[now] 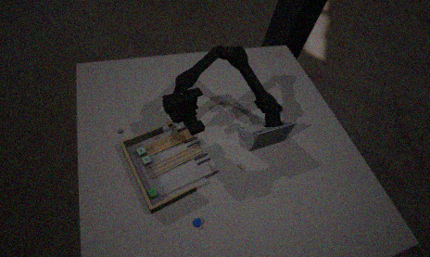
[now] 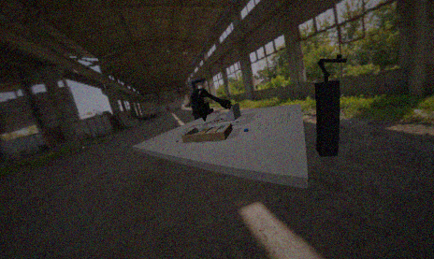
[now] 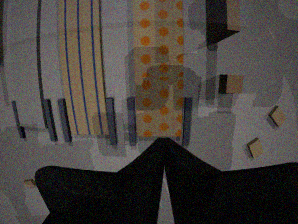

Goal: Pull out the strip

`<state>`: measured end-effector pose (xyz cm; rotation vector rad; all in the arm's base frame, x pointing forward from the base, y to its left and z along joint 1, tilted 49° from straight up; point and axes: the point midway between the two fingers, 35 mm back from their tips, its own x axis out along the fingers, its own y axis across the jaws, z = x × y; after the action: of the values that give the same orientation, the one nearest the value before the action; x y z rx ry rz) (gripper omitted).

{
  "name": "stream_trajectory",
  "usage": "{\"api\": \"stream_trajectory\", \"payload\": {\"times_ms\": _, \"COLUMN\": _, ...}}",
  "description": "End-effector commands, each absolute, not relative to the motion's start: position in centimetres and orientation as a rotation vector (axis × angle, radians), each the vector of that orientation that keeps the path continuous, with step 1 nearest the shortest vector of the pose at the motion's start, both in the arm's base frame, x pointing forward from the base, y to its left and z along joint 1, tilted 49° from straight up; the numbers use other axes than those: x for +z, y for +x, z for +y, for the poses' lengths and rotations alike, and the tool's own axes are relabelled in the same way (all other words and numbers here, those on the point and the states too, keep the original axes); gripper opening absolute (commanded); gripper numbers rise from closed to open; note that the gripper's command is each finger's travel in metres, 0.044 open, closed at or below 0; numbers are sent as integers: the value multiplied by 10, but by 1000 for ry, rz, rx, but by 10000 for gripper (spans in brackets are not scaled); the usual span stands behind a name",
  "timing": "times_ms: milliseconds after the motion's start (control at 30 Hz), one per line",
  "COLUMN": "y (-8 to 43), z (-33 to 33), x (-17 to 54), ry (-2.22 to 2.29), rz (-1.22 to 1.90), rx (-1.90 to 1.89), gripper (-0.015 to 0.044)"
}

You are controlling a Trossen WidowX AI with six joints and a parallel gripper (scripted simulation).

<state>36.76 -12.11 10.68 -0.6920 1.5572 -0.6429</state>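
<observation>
Finding the labelled cube was hard in the dim light. It had to be one of the three cubes in the tray (image 1: 136, 178) (image 2: 206, 136): two pale green cubes (image 1: 144, 155) close together, or a bright green cube (image 1: 153, 192) near a corner. I could not read any label, so I could not tell which cube or strip was right. The cubes were by the tray's closed long wall, at the far ends of the strips, likely so a pull would slide a strip out from under its cube.

The tray held a dotted strip (image 1: 168, 141) (image 3: 163, 65), a striped strip (image 1: 178, 160) (image 3: 82, 60) and a pale strip (image 1: 181, 173). Their near ends faced the open side. Dark guides (image 3: 111, 120) stood beside them, perhaps to keep each pull straight.

The jaws (image 1: 198, 128) were closed tip to tip, with nothing seen between them. They hung by the dotted strip's near end, maybe to push or hook it. They would have to open for the cube.

Outside the tray, small wooden blocks (image 3: 255, 148) lay about. The tray sat toward the left edge of the table (image 1: 278, 211) (image 2: 262, 151) from above, and a blue thing (image 1: 197, 222) (image 2: 246, 130) lay nearer the bottom edge.
</observation>
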Motion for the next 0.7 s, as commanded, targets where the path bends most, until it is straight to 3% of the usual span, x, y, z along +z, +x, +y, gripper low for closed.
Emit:
{"api": "stream_trajectory", "payload": {"times_ms": 0, "y": 366, "z": -129, "x": 101, "ry": -687, "rz": 1570, "rx": -642, "gripper": 0}}
{"api": "stream_trajectory", "payload": {"times_ms": 667, "y": 365, "z": -153, "x": 79, "ry": -687, "rz": 1569, "rx": -642, "gripper": 0}}
